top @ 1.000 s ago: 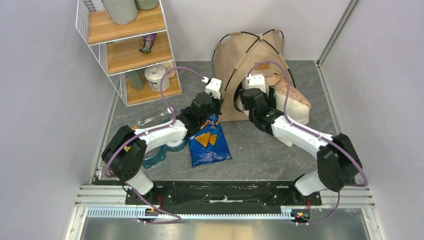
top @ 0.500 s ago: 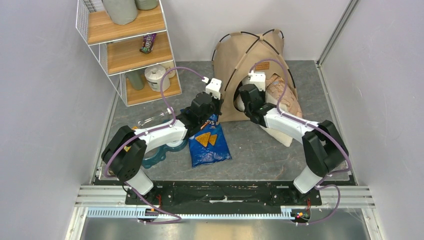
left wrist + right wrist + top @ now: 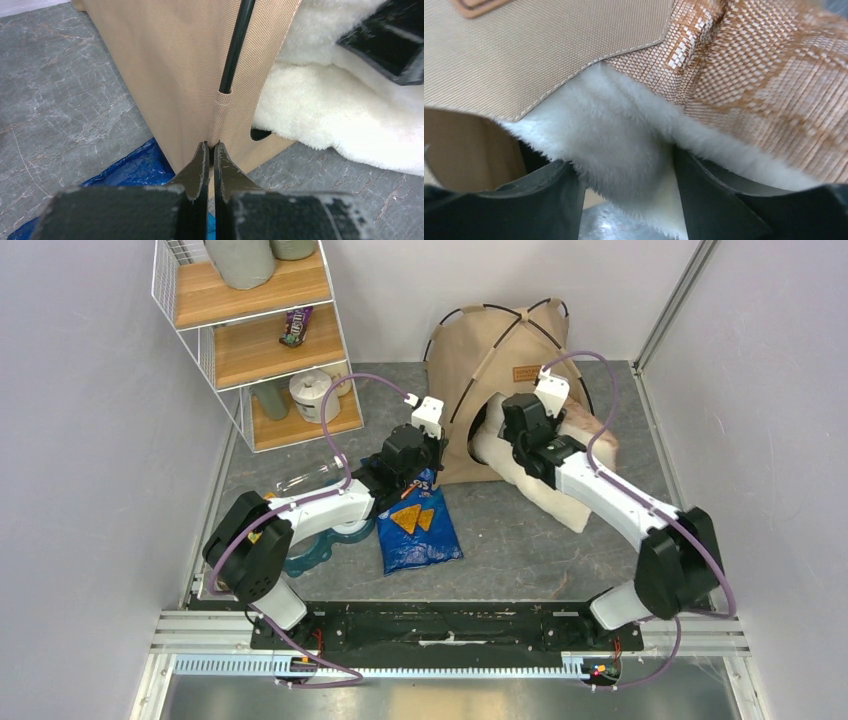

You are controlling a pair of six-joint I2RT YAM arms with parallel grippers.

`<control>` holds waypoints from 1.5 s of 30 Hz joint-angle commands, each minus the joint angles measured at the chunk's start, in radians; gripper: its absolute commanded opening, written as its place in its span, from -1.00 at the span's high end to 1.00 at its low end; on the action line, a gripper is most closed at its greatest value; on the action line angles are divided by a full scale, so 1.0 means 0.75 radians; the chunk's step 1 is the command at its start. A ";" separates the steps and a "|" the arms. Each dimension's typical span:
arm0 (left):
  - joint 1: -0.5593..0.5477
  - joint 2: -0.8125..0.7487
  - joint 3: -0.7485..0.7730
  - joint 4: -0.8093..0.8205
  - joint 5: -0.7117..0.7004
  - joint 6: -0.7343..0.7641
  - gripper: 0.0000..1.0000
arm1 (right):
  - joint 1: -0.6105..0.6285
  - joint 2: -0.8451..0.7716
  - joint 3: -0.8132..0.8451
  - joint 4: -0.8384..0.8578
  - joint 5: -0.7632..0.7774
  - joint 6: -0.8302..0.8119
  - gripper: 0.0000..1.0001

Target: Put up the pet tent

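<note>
Pet tent (image 3: pixel 495 350) erect at 12 o'clock. Left gripper (image 3: pixel 210 146) pinches its front seam. Right gripper (image 3: pixel 624 167) half-open astride cushion (image 3: pixel 545 495), grip unclear; cushion protrudes toward 4 o'clock, unseated.

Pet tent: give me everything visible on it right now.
The pet tent is tan woven fabric over thin black poles that cross at its top, with a brown patch label above the opening. It stands upright at the back of the table. A fluffy white cushion sticks out of its opening. The left gripper is shut on its front seam below a pole end; a blue chip bag lies beside that corner.
</note>
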 commanded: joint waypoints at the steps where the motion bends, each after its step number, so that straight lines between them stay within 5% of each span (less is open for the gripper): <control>1: 0.005 -0.043 0.042 -0.003 -0.004 0.002 0.96 | -0.011 -0.236 -0.035 -0.090 0.120 -0.187 -0.53; 5: 0.007 -0.030 0.050 -0.006 0.000 -0.002 0.96 | -0.014 -0.378 0.031 -0.182 0.085 -0.356 -0.80; 10: 0.009 -0.017 0.070 -0.025 0.000 -0.007 0.96 | -0.010 -0.425 0.092 -0.332 -0.138 -0.505 -0.87; 19: 0.011 -0.011 0.076 -0.041 -0.001 -0.007 0.96 | 0.088 -0.446 -0.179 -0.252 -0.417 -0.404 -0.70; 29: 0.015 -0.015 0.077 -0.056 0.007 -0.009 0.96 | 0.099 -0.097 -0.213 -0.014 -0.158 -0.431 -0.82; 34: 0.018 -0.021 0.076 -0.060 0.011 -0.003 0.96 | 0.099 -0.091 -0.192 0.022 -0.047 -0.453 -0.87; 45: 0.038 -0.021 0.076 -0.076 0.016 0.012 0.96 | 0.102 0.122 -0.266 0.139 -0.092 -0.606 -0.94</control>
